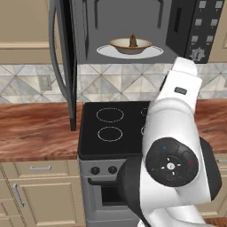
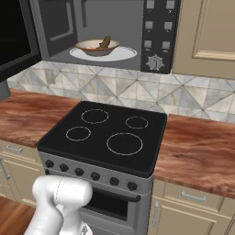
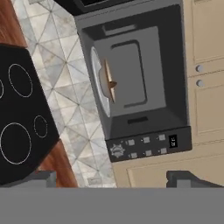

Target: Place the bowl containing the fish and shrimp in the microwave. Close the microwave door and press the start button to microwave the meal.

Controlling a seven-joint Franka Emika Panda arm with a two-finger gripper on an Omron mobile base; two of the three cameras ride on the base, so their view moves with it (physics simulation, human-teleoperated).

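With the bowl [image 1: 130,45] already on the plate inside the microwave [image 2: 114,27], the microwave door [image 1: 62,57] hangs open to the cavity's left, well away from the gripper [image 3: 111,177], whose jaws stand wide and empty.

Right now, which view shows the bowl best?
The right base view: the bowl sits on the white plate inside the microwave, with the fish clear. The left base view shows it smaller. The hand view shows it rolled, edge-on.

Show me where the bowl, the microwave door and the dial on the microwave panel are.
bowl [image 2: 97,47], right base view, on its front wall.
microwave door [image 1: 66,57], left base view, on its open edge.
dial [image 2: 155,62], right base view, on the knob's centre.
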